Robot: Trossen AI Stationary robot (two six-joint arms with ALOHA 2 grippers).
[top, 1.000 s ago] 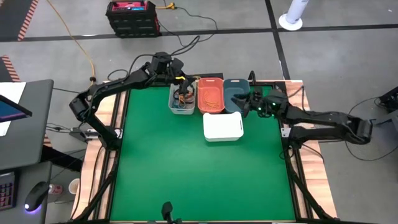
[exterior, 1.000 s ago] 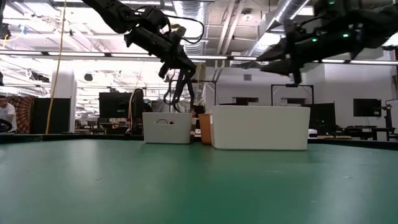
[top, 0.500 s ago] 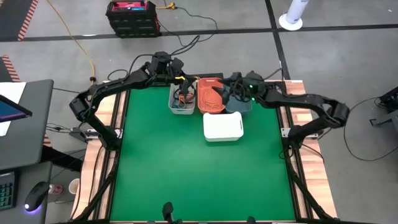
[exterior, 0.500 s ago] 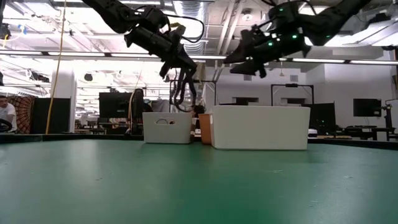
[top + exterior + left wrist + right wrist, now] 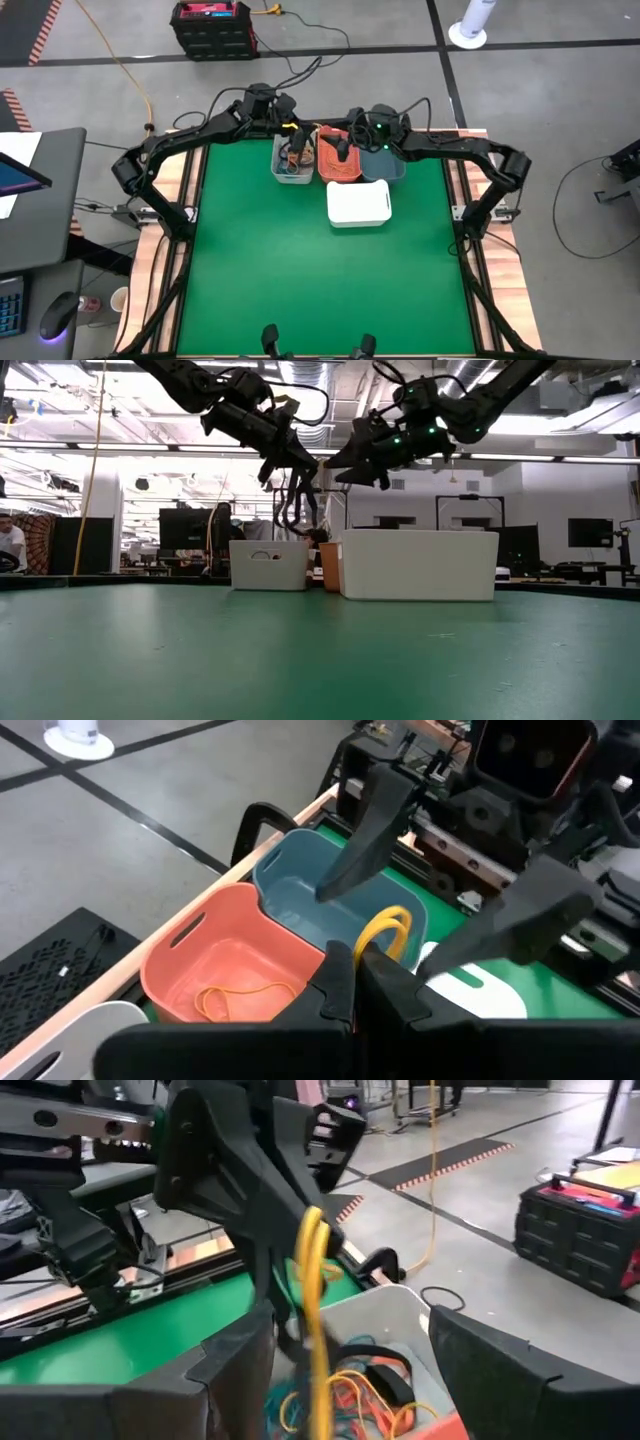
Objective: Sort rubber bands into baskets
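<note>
Above the light grey basket [image 5: 291,160] of mixed rubber bands [image 5: 345,1385] at the far edge of the green bench [image 5: 300,270], the left claw [image 5: 296,143] is pinched tight on a yellow-orange rubber band [image 5: 385,930] that hangs below its tips. Just to its right, the right claw [image 5: 343,150] hovers with fingers spread wide over the coral-orange basket [image 5: 336,155], gripping nothing; another yellow-orange band [image 5: 240,1000] lies inside that basket. Right of it stands the slate-blue basket [image 5: 385,165], and nearer, the white basket [image 5: 358,203].
</note>
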